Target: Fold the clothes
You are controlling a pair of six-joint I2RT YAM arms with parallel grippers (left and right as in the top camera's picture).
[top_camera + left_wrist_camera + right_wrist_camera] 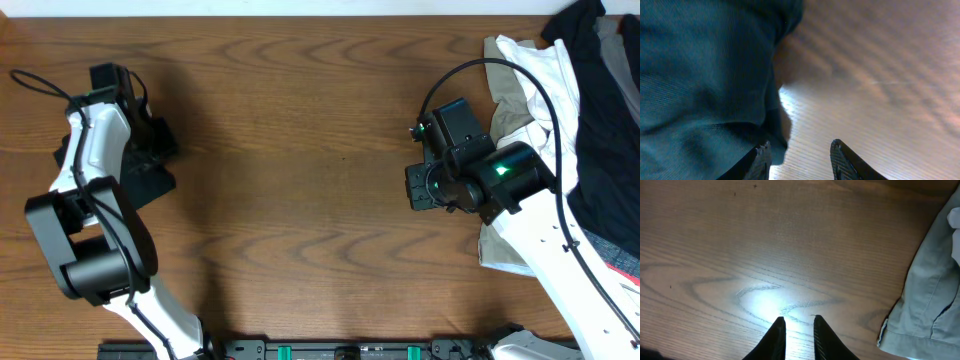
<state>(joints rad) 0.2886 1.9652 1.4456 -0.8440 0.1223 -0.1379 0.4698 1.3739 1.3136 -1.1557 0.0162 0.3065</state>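
Close against the left wrist camera, the black shirt [700, 75] fills the left half of the view. Its folded edge drops down to the inner side of the left finger [762, 160]. The left hand [800, 155] is moderately wide, with bare wood showing between its two fingers. The cloth lies beside one finger, not between the two, and whether it touches that finger cannot be told.

From overhead, the shirt shows as a dark bunched shape [150, 185] at the far left of the worktop [300, 120]. It lies under the left arm, which bends up from the near edge and reaches down over it.

The whole middle of the worktop is open wood, from the shirt across to the right hand [418, 187].

The right hand hangs high over bare wood, its fingers pointing toward the centre. The two fingers stand narrow with a thin strip of wood between them, and they grip nothing.

Just to its right lies the hem of a beige garment [930, 295], apart from the fingers. Behind that a white garment [540, 70] and another black garment [600, 110] are heaped along the right edge. The right forearm crosses above them.
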